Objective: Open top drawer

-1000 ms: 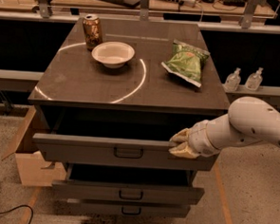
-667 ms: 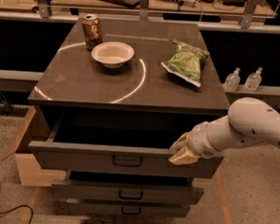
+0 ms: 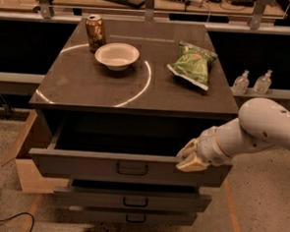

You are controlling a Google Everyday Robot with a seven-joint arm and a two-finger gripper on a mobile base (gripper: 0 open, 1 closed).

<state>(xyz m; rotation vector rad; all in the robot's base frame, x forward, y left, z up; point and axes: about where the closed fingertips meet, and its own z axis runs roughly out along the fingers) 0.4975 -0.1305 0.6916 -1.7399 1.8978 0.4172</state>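
- Grey and deep, the top drawer [image 3: 83, 166] stands well out from the cabinet [image 3: 88, 85], its plain inside in shadow under the worktop. You can judge the opening largely done.
- Your gripper [image 3: 191, 159] sits on the upper edge of the drawer's front panel, right of the black loop handle [image 3: 132, 169] and not on it. It seems to work by the lip, which suits a straight outward pull.
- Whether it clamps that lip or merely hooks over it, I cannot tell.
- Your arm [image 3: 262, 127] comes in from the right, leaving the drawer's path free.
- Pulling off-centre may skew the drawer on its runners, so keep the pull square.
- The upper of the two narrower drawers [image 3: 135, 200] below is part open.
- The can [image 3: 95, 32], bowl [image 3: 117, 55] and chip bag [image 3: 193, 66] rest on the worktop, clear of the drawer. Only a jolt should trouble them.
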